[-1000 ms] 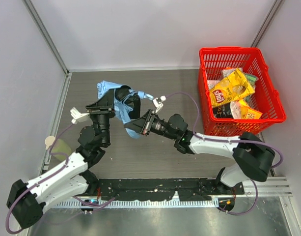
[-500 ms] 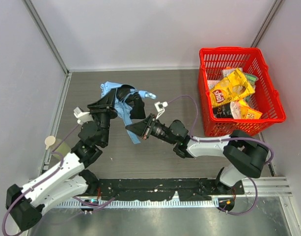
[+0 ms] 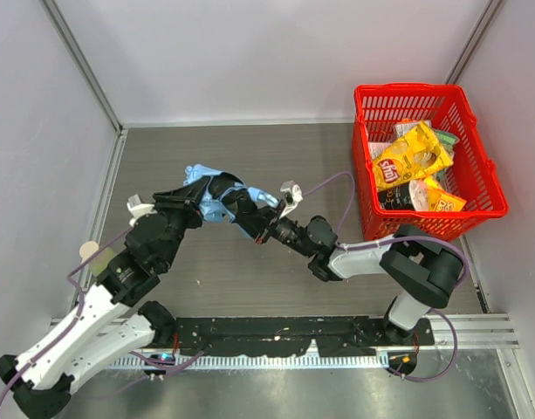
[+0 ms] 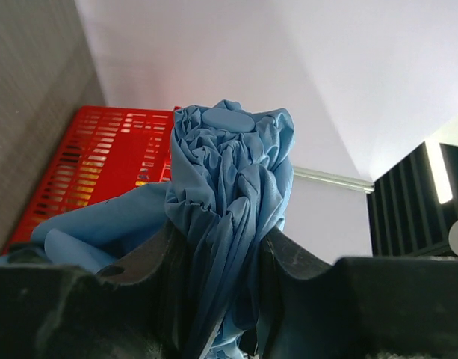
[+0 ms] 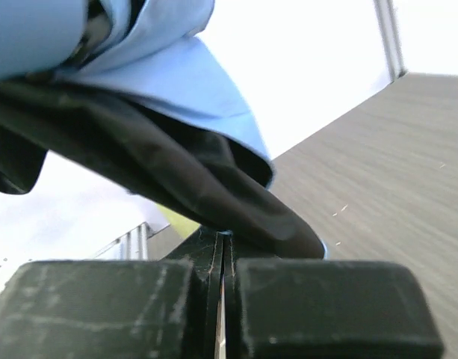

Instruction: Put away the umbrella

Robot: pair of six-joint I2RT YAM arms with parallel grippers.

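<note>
Top external view: the left gripper and the right gripper meet over the middle of the grey table, with the umbrella between them as a crumpled sky-blue bundle lifted off the surface. A red basket stands well apart at the right side of the table, with a yellow snack bag and other packets lying in it.

Left wrist view: the left gripper clamps the gathered blue fabric of the umbrella. Its black fingers press on either side of the folds, and the bundle rises above them to a rounded cap. The basket shows behind, at the left.

Right wrist view: the fingers of the right gripper are pressed together with no gap between them. A fold of the umbrella, blue outside and dark underneath, hangs down and touches their tips. Whether any cloth is pinched between them cannot be told. The table lies beyond, at the right.
</note>
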